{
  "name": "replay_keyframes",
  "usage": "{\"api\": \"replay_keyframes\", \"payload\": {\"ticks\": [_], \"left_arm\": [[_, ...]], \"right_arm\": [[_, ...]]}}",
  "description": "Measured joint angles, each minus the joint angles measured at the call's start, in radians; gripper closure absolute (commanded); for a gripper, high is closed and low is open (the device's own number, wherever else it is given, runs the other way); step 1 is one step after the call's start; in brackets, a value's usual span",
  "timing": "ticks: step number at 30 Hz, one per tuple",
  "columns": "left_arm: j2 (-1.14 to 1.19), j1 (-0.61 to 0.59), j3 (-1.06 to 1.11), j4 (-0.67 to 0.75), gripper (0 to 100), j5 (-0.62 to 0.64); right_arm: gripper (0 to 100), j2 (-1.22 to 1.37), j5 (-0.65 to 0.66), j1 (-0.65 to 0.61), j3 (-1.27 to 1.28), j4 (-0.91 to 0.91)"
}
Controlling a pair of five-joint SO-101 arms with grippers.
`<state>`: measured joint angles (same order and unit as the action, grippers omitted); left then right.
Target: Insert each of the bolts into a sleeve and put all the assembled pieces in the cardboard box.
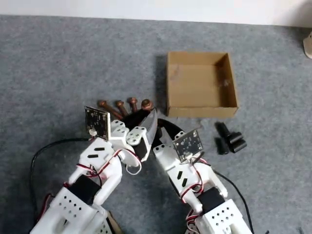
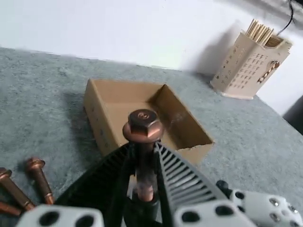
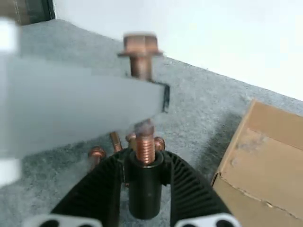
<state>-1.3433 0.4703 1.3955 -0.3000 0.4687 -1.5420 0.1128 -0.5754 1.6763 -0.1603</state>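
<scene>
My left gripper (image 2: 142,158) is shut on a copper bolt (image 2: 142,126), head up, its shaft running down between the black fingers. The bolt's threaded tip (image 3: 144,147) sits in the mouth of a black sleeve (image 3: 144,191), and my right gripper (image 3: 144,165) is shut on that sleeve. In the high view both grippers meet just left of the cardboard box (image 1: 202,85): the left gripper (image 1: 148,122), the right gripper (image 1: 164,129). The held bolt's head (image 1: 146,103) shows above them. Three loose bolts (image 1: 117,106) lie to the left. The box looks empty.
A cluster of loose black sleeves (image 1: 229,139) lies on the grey carpet in front of the box, right of my right arm. A beige holder of wooden sticks (image 2: 251,59) stands beyond the box by the white wall. Black cables trail beside both arm bases.
</scene>
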Motion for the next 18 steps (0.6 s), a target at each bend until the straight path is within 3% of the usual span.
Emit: {"api": "replay_keyframes", "payload": {"ticks": [14, 18], "left_arm": [[-0.02, 0.014, 0.152, 0.011, 99, -0.02], [-0.02, 0.012, 0.157, 0.011, 84, -0.02]], "right_arm": [[99.3, 0.003, 0.005, 0.009, 0.0, 0.051], [99.3, 0.003, 0.006, 0.009, 0.0, 0.051]]}}
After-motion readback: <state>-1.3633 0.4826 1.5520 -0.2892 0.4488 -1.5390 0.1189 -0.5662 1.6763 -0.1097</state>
